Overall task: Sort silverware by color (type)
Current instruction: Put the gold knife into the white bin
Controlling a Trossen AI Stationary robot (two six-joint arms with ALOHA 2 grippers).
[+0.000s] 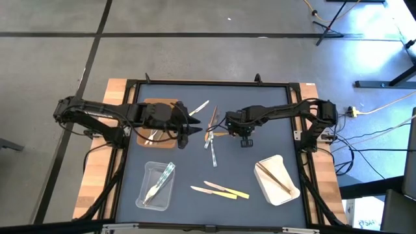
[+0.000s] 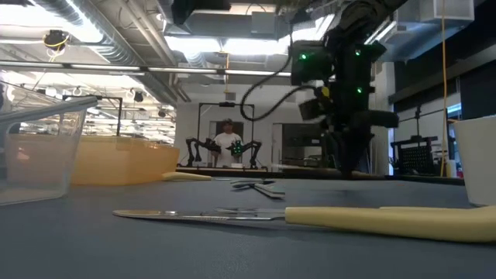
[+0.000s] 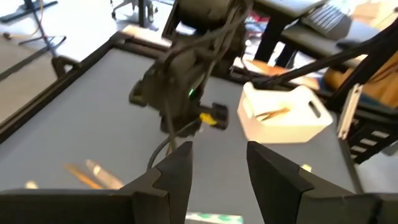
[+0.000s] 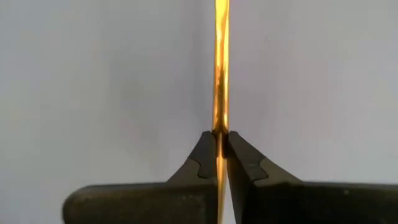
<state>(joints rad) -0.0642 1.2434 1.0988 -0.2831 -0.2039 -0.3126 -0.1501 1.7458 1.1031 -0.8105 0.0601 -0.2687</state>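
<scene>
— Which arm is doing the work over there?

— The right one. Its right gripper [image 4: 221,144] is down near the middle of the mat, jaws pressed together on a thin gold-coloured utensil [image 4: 221,68], pinching it edge-on. From its own camera the stick runs straight out from between the fingertips.

— So it has picked one up?

— Gripped, I'd say; whether it is clear of the mat I cannot tell. It sits right by the loose heap of silverware [image 1: 212,133] in the middle, teal-patterned and gold-coloured pieces lying across one another.

— And the other arm?

— The left gripper [image 3: 217,167] is moving high up by the brown tray [image 1: 151,104], jaws spread, nothing between them.

— Where does the gold-coloured one belong?

— The white tray [image 1: 278,180] at the near right already has gold-coloured pieces in it, so my guess is there. The clear tray [image 1: 156,186] holds the teal-patterned ones, and the yellow utensils [image 1: 220,190] lie loose on the mat between those two.

— What does the next move need?

— A straight lift so the stick doesn't drag the heap, then a carry over to the left gripper and a handover to it.
</scene>
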